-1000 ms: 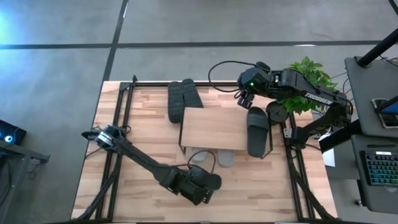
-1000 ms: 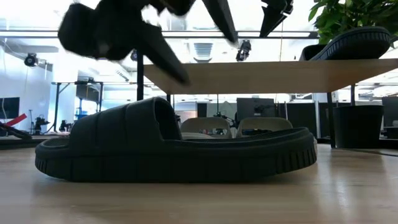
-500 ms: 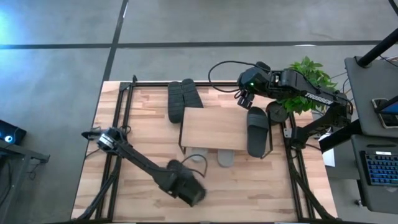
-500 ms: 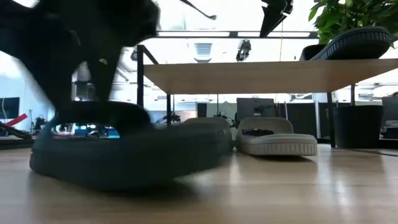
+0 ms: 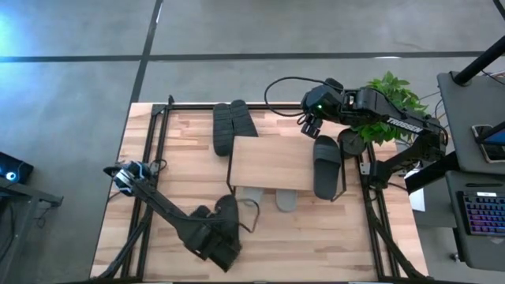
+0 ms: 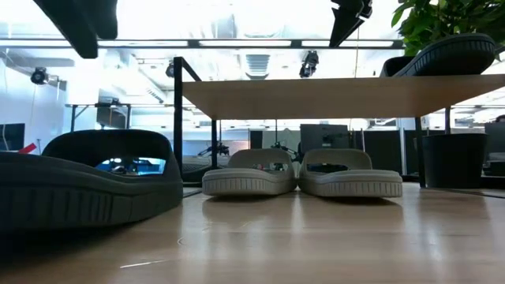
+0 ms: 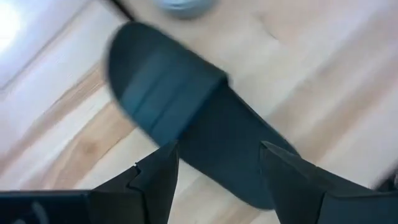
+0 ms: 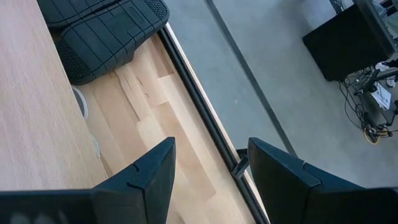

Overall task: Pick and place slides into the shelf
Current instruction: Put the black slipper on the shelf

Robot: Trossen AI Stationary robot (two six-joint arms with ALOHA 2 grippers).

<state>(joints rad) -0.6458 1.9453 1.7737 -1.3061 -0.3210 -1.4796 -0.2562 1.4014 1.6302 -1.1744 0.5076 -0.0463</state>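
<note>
Left end effector [image 7: 214,180], fingers spread, hovers above a dark slide [image 7: 193,137] whose toe points toward the shelf [image 5: 272,162].

Right gripper [image 8: 208,171] spread above table edge [image 8: 193,102], two dark slides [image 8: 102,28] nearby

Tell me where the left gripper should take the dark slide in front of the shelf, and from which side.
I would grip across the bare sole behind the strap, from above: the dark slide lies flat, sole down, its sides there low and parallel. The open left gripper is still high above the slide. The right gripper waits by the shelf.
</note>
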